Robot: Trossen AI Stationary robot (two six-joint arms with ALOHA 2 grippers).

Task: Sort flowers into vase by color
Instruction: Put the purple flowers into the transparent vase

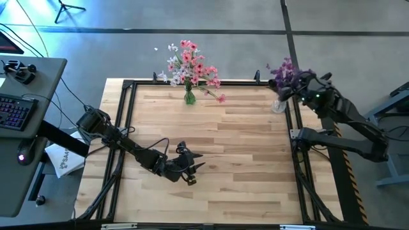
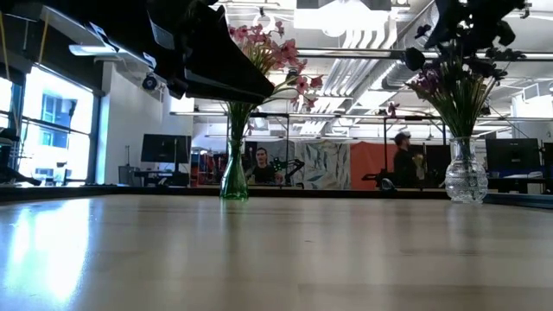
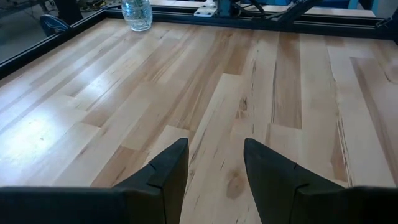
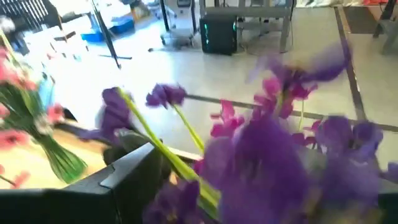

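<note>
A green vase (image 1: 190,97) with pink and white flowers (image 1: 188,62) stands at the table's far edge; it also shows in the low view (image 2: 234,177). One pink sprig (image 1: 216,96) sticks out low on its right. A clear vase (image 1: 279,105) at the far right corner holds purple flowers (image 1: 285,70), which also show in the low view (image 2: 451,82). My right gripper (image 1: 295,86) is open above this vase, in among the purple blossoms (image 4: 280,155), which hide one finger. My left gripper (image 1: 192,167) is open and empty over the table's near middle. My right gripper stands among the purple flowers above the clear vase. One green stem (image 4: 163,155) runs right along the inner side of the one finger (image 4: 134,174) that shows. I cannot tell whether it touches the finger.
A black frame (image 1: 211,83) runs round the wooden table top (image 3: 205,93). A desk with a keyboard (image 1: 13,112) stands to the left of the table. People and screens show in the room beyond the far edge (image 2: 403,160).
</note>
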